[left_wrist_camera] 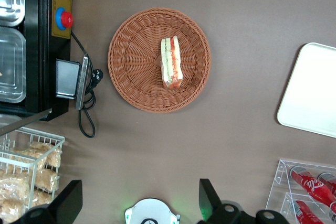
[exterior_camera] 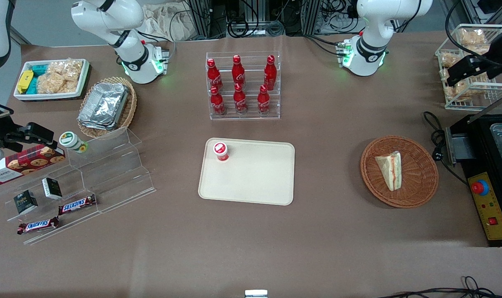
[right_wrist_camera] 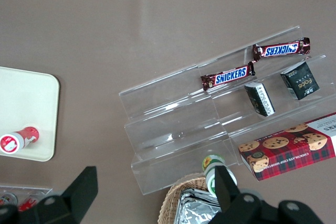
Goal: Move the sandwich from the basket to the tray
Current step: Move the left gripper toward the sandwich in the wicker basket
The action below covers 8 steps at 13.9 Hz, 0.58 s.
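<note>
Left wrist view: gripper [left_wrist_camera: 140, 203] hangs wide open, well above sandwich [left_wrist_camera: 170, 62] in basket [left_wrist_camera: 131, 51]. Tray [left_wrist_camera: 310, 93] is cut off at the frame's edge.

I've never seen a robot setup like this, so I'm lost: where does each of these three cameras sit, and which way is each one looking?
Front view: high above the table edge, facing both arm bases, looking down on the cream-beige plastic tray.
Left wrist view: on the working arm, raised, looking straight down at the triangular white-bread sandwich in the reddish-brown wicker basket; its open gripper shows.
Right wrist view: looking down at the clear acrylic stepped shelf.
Shared: front and left wrist views both show sandwich, basket and tray.
</note>
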Tool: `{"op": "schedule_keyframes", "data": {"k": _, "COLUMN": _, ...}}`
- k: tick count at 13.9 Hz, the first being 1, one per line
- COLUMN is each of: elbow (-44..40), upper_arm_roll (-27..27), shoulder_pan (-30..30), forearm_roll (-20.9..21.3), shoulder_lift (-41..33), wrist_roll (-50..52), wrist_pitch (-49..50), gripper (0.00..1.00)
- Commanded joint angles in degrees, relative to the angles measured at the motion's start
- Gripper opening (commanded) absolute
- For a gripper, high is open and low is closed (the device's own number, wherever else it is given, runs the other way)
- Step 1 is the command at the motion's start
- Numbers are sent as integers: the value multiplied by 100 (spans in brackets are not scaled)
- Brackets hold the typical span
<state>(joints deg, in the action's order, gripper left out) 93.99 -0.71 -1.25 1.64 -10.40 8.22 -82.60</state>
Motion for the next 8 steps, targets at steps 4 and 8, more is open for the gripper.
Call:
{"op": "schedule_keyframes", "data": {"k": 4, "elbow": -179, "upper_arm_roll": -157, "shoulder_pan": 116, "forearm_roll": -207, "shoulder_lift": 160, "wrist_roll": -497, "wrist_pitch": 77, "gripper": 100}}
{"op": "schedule_keyframes", "data": {"k": 8, "elbow": -13, "upper_arm_roll": -175, "shoulder_pan": 300, "forearm_roll": -261, "shoulder_lift": 827, "wrist_roll": -435, "wrist_pitch": -237, "gripper": 100}}
